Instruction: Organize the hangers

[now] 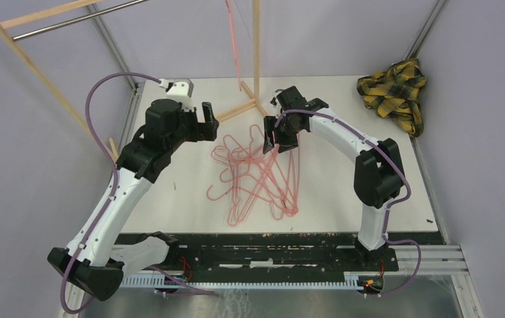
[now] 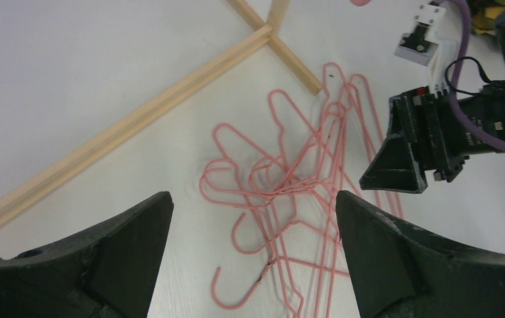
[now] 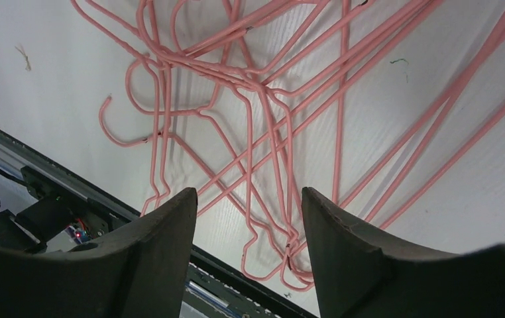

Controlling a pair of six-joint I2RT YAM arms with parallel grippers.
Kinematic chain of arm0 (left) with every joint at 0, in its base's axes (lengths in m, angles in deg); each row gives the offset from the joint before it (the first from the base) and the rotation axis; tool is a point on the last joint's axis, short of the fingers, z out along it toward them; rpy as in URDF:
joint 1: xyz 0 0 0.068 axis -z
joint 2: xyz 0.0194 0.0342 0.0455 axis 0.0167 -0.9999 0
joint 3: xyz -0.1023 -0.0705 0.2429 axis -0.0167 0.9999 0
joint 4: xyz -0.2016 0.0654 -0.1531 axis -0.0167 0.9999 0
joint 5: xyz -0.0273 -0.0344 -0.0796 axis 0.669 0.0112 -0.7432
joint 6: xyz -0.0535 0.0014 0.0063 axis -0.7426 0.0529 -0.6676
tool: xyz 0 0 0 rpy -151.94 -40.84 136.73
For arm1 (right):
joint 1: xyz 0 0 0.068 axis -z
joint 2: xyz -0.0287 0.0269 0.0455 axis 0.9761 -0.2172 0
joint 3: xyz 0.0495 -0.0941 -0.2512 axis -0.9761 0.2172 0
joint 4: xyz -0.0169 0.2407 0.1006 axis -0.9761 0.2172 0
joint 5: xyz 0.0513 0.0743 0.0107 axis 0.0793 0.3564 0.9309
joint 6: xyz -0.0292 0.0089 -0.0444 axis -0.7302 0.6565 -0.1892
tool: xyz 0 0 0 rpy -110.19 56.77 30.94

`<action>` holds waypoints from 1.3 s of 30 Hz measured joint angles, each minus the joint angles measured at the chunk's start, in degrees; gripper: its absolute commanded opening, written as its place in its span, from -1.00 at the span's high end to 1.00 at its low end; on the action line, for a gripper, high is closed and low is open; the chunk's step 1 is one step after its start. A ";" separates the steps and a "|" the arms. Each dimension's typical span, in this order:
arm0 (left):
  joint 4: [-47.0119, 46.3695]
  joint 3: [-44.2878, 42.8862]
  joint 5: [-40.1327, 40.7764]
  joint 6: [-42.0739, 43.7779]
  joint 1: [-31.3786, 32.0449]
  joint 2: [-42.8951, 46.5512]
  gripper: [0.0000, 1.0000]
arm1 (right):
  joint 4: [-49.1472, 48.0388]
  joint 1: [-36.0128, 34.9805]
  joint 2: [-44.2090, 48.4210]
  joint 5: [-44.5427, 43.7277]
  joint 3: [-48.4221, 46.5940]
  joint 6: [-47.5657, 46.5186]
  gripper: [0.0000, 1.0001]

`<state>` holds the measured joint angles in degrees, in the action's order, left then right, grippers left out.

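Pink wire lay tangled between my two hands: the hangers (image 1: 256, 175) sat in one loose heap on the white table (image 1: 342, 199), hooks and triangles crossing each other.

My left gripper (image 1: 203, 120) hovered just to the heap's side with its jaws spread as wide as they go and nothing in them. Through its own camera the heap (image 2: 289, 192) lay below and ahead of the gap, and beyond that the pale wooden rack (image 2: 137, 119) ran its foot bars across the table, one bar end just beside the farthest hanger tips.

My right gripper (image 1: 273, 137) hung over the heap's far end, facing my left one across it. Its jaws stood partly apart, with no wire caught between them; the hangers (image 3: 263, 112) showed on the table straight under the gap (image 3: 248, 193) and spread away ahead of it.

Past both hands a single hanger (image 1: 234, 40) hung edge-on near the rack's upright post; what it hung from I could not tell. Well off to my right gripper's outer side, a plaid cloth (image 1: 393, 89) lay crumpled in the corner.
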<state>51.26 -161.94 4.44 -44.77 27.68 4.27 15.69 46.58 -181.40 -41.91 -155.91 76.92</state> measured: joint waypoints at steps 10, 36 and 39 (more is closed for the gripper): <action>0.83 6.60 -3.34 -0.04 -7.96 4.24 -0.98 | -3.67 0.11 -8.22 -0.44 -1.38 0.55 -0.12; -0.37 13.64 -5.66 -0.11 -10.64 6.19 -0.99 | -7.23 -1.36 -17.00 0.70 -3.06 1.16 0.54; -0.42 13.64 -5.73 -0.11 -10.64 6.19 -0.98 | -7.43 -1.33 -16.98 1.25 -2.45 0.57 0.83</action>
<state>50.84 -148.31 -1.29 -44.88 17.03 10.45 8.26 45.25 -198.39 -40.67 -158.35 77.49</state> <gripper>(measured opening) 0.991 0.210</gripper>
